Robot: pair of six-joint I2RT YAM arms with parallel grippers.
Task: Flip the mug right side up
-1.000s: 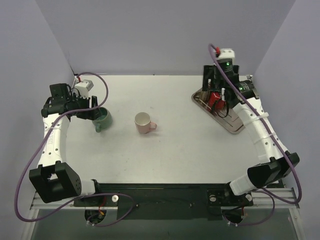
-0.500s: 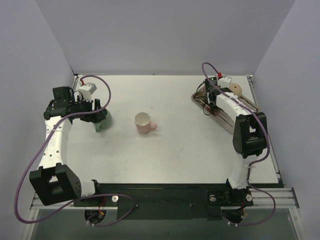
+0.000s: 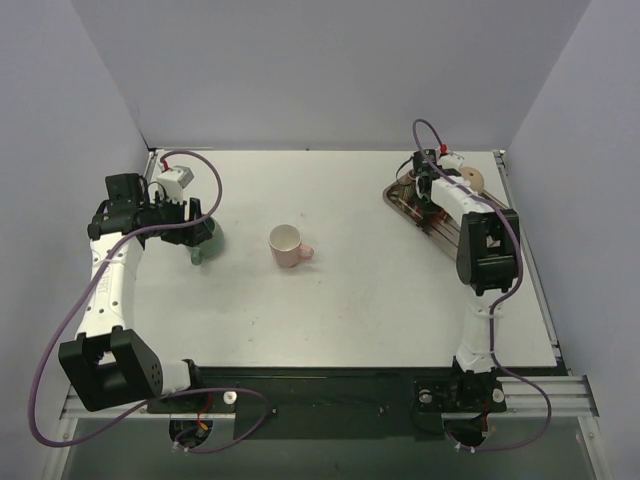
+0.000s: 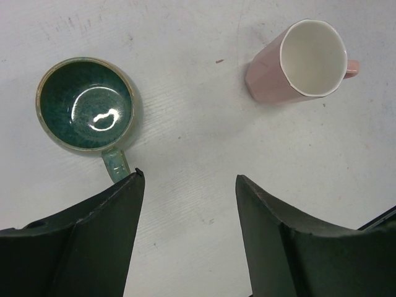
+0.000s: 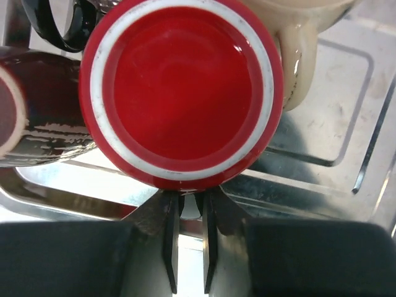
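red mug [image 5: 182, 93] sits base-up in tray [image 5: 346, 80], right claw [image 5: 190, 207] narrowed beside it.

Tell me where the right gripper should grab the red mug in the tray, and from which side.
Probably its outer wall, from the side nearest the right gripper. The red mug shows only its base, seemingly inverted: no rim to pinch, no handle visible. A cream mug and a dark mug flank it. The shut jaws must open first.

End effector [image 5: 189, 207] tips behind red mug [image 5: 182, 93]
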